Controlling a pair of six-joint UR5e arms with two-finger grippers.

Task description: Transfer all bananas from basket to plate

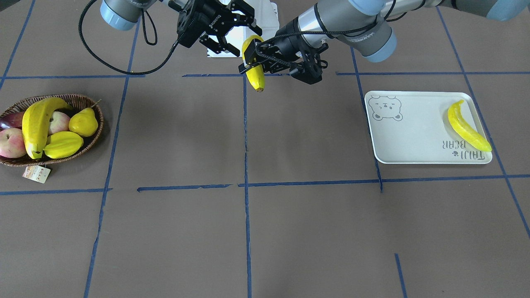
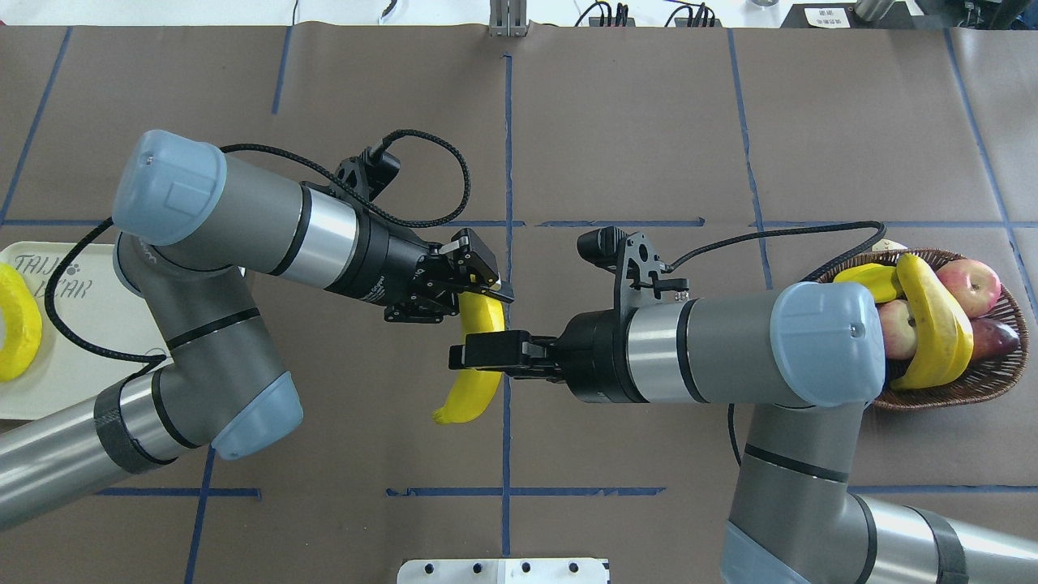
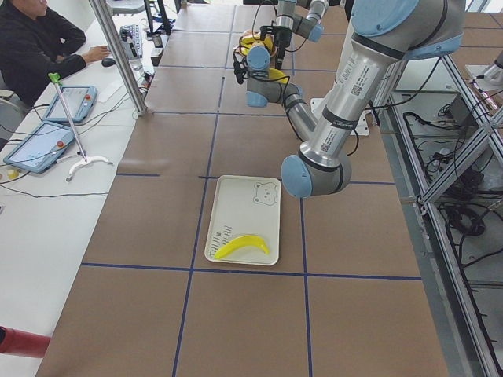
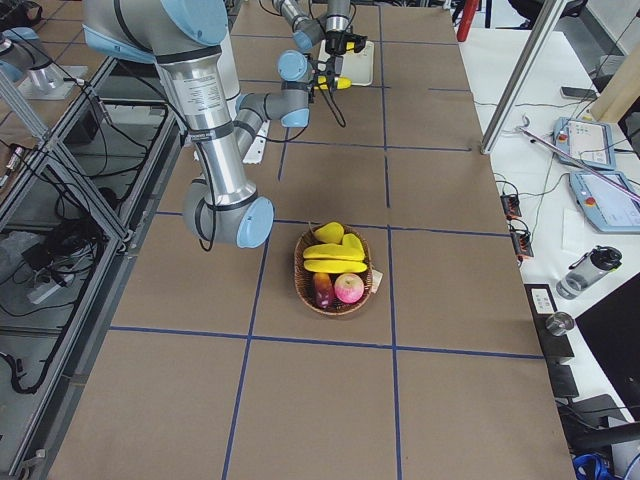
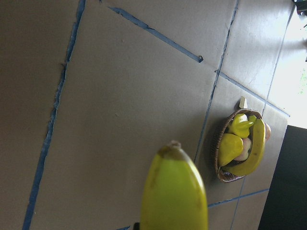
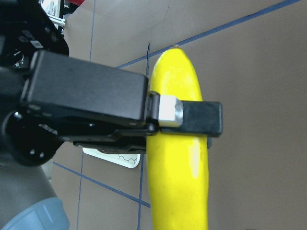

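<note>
Exterior front-facing: the left gripper (image 1: 255, 64) pinches the glossy curved yellow toy banana (image 1: 256, 78) mid-air. The right gripper (image 1: 247, 41) is spread, apparently handing it over for the white rectangular bear-printed plate (image 1: 414, 132) on the robot's left.

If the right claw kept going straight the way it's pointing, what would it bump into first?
Most likely the banana held by the left gripper. The right gripper, open, reaches right up to it, though exact depth is unclear.

A brown paper-covered tabletop (image 1: 290, 231) is divided into rectangles by blue tape lines (image 1: 246, 136). Alongside it runs a white desk (image 3: 31, 236) carrying a grey-cased tablet pendant (image 3: 39, 147). A person in black (image 3: 31, 39) sits there, near a silver metal post (image 3: 118, 55).
</note>
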